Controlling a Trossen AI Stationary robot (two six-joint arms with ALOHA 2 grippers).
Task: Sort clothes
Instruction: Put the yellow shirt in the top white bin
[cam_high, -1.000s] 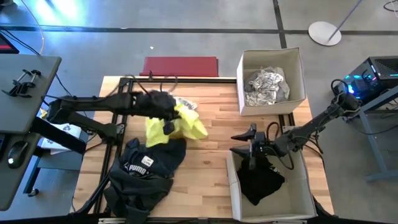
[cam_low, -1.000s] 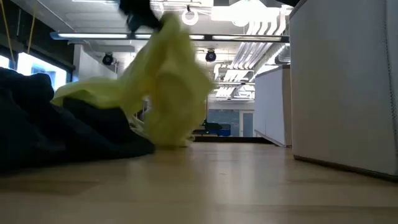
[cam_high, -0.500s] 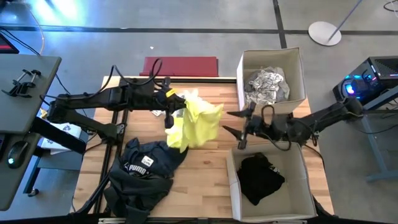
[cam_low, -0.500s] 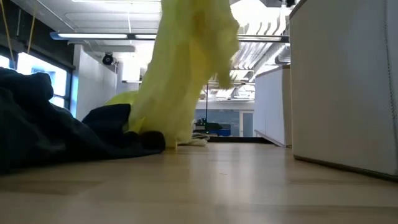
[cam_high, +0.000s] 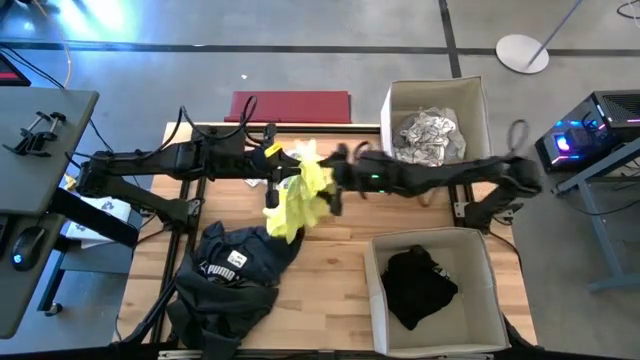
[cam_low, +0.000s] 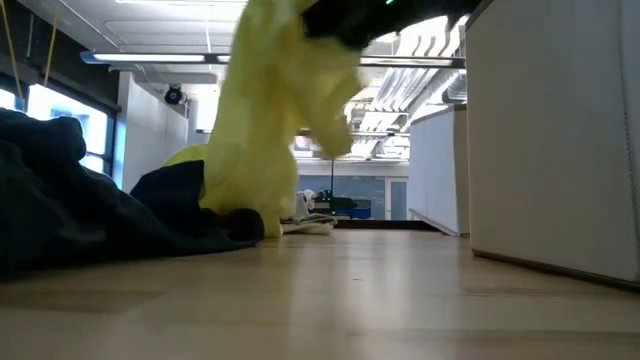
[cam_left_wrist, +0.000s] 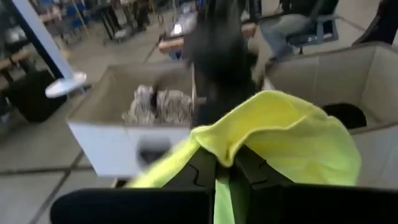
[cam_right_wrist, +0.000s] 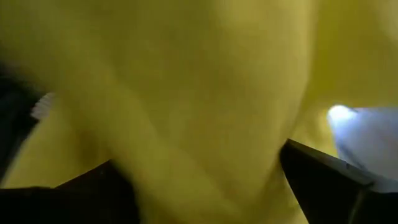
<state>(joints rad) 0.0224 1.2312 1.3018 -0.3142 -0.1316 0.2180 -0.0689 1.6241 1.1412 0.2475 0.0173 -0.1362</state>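
Note:
A neon yellow garment (cam_high: 300, 192) hangs over the middle of the table between my two grippers. My left gripper (cam_high: 283, 170) is shut on it. My right gripper (cam_high: 336, 182) has reached across from the right and is open. Its two fingers (cam_right_wrist: 323, 174) stand wide apart with yellow cloth (cam_right_wrist: 205, 93) between them; I cannot tell whether they touch it. A black garment with a white Puma logo (cam_high: 235, 272) lies heaped at the near left. A white garment (cam_high: 303, 151) lies behind the yellow one. My left gripper pinches a bunched upper fold of the yellow garment (cam_left_wrist: 225, 163) between its two fingers, coming level from the table's left. The garment hangs slack below the fingers. Its lower end (cam_low: 245, 215) rests against the black heap on the table.
A white box (cam_high: 478, 110) at the far right holds patterned grey-white clothes (cam_high: 428, 136). A second white box (cam_high: 372, 300) at the near right holds a black garment (cam_high: 415, 288). A red mat (cam_high: 290, 105) lies past the far edge. Bare wood shows between the heap and the near box.
My left gripper has risen toward the far edge, lifting the yellow garment off the heap until it hangs, then kept still. My right gripper has gone from above the near box toward the table's left and far edge, up to the yellow garment.

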